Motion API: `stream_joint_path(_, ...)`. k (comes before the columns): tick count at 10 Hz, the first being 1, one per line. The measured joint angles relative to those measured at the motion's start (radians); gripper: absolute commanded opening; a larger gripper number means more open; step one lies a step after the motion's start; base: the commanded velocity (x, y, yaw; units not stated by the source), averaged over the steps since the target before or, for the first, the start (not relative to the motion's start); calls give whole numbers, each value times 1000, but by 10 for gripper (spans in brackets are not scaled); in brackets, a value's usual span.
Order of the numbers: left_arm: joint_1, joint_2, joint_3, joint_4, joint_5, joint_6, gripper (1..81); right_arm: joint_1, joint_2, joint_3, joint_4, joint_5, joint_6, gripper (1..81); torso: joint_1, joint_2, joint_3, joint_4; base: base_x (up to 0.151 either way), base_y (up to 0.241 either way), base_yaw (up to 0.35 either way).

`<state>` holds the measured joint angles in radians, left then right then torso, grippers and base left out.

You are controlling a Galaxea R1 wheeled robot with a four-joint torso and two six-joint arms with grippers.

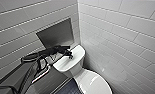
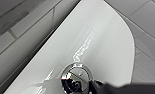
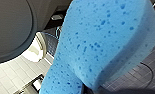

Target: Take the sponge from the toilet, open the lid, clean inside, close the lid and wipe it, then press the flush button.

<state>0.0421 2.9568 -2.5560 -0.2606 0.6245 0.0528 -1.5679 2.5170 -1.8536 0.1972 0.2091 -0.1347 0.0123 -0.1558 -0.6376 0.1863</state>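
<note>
The white toilet (image 1: pixel 79 75) stands in a tiled corner with its oval lid (image 1: pixel 94 83) down. My left gripper (image 1: pixel 70 56) reaches in over the flat tank top (image 1: pixel 75 53), shut. In the left wrist view the shiny round flush button (image 2: pixel 76 75) sits in the white tank top (image 2: pixel 100 42), and my left gripper's (image 2: pixel 105 88) dark tip lies right at the button's edge. The bright blue sponge (image 3: pixel 103 45) shows large and speckled in the right wrist view, with my right gripper (image 3: pixel 93 90) shut on its end.
White tiled walls close in behind and to the right of the toilet. A grey metal panel (image 1: pixel 56 33) is set into the left wall. A chrome bar (image 1: pixel 41 75) runs beside the tank. Dark floor tiles (image 1: pixel 68 88) lie in front.
</note>
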Motion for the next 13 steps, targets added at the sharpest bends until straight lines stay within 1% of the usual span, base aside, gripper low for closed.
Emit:
stream_joint_path(3,-1,54,-90,38,-16,-1,10,0,0,0,0,1,0,10,0,0,-4,0,0,0,0)
stream_joint_path(5,-6,66,-103,58,-30,3,10,0,0,0,0,0,0,10,0,0,-42,0,0,0,0)
stream_joint_path(7,-6,66,-103,58,-44,2,10,5,0,1,0,2,0,10,1,1,-57,0,0,0,0)
stream_joint_path(9,-3,66,-103,60,-56,3,10,5,0,1,0,1,0,10,1,1,-56,0,0,0,0)
stream_joint_path(11,18,71,-105,90,-98,3,10,5,9,1,-1,2,0,10,1,1,-56,0,0,0,0)
stream_joint_path(13,20,79,-110,115,-107,3,10,5,20,1,-4,1,0,10,0,0,-56,0,0,0,0)
